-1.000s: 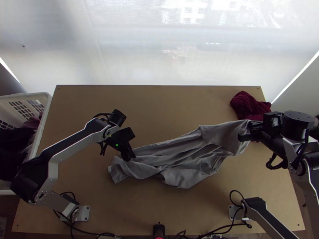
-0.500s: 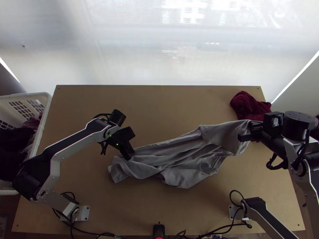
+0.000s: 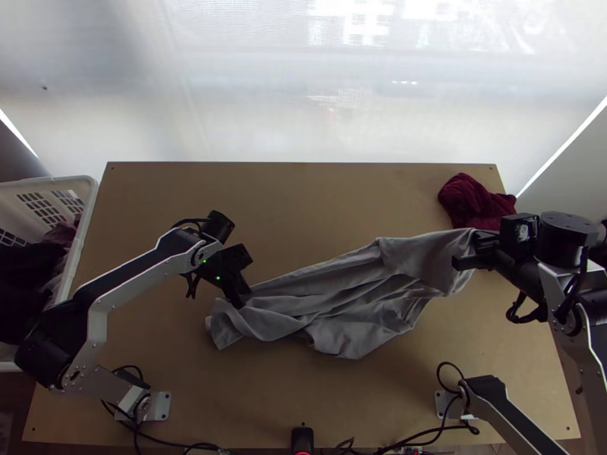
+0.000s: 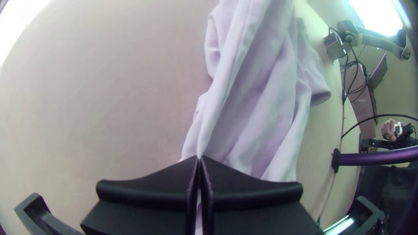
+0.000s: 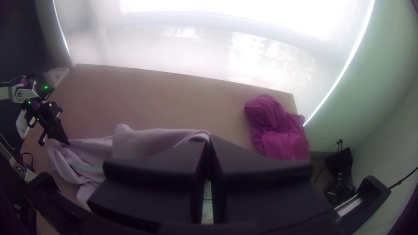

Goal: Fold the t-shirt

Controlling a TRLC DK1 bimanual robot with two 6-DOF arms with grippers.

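My left hand (image 3: 240, 303) closed on the grey t-shirt (image 3: 356, 292) near one end, my right hand (image 3: 476, 243) gripping its other end, cloth bunched between them over the worktop (image 3: 303, 201)

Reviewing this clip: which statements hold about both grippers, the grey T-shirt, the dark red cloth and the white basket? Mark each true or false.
1. The left gripper is shut on the grey fabric T-shirt. True.
2. The right gripper is wide open. False: it is shut on the T-shirt's other end.
3. The T-shirt is folded into a neat square. False: it stretches between the grippers in loose creases.
4. The dark red cloth lies bunched near the far right corner of the light wooden table. True.
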